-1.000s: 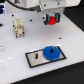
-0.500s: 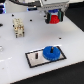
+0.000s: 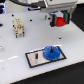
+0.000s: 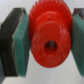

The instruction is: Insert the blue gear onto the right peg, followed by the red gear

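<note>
On the white table [image 3: 15, 60], closest to me, I see the big flat blue toothed gear [image 3: 51, 53] already sitting on the pale plate with the black rim [image 3: 35, 58], so I think that first part is done. Farther back and high up, my hand [image 4: 45, 42] pinches the small red toothed gear [image 3: 59, 21] between its pads [image 4: 20, 42]; it is well apart from the plate, so it is not on yet.
</note>
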Controlling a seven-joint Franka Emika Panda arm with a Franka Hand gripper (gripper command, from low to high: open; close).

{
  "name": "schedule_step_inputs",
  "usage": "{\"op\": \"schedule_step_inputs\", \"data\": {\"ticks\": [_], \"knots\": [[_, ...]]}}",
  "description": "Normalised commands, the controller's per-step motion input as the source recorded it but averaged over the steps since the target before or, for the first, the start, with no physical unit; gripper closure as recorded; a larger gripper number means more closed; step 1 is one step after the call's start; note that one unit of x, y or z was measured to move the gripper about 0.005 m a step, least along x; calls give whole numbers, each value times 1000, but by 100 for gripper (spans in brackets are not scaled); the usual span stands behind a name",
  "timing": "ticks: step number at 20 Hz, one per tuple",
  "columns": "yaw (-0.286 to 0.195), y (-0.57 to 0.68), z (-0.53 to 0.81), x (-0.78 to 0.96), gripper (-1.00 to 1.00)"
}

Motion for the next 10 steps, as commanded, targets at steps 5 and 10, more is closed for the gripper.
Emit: {"op": "schedule_step_inputs", "data": {"ticks": [5,10], "knots": [[0,-133,269,831,100],[0,-198,166,778,100]]}}
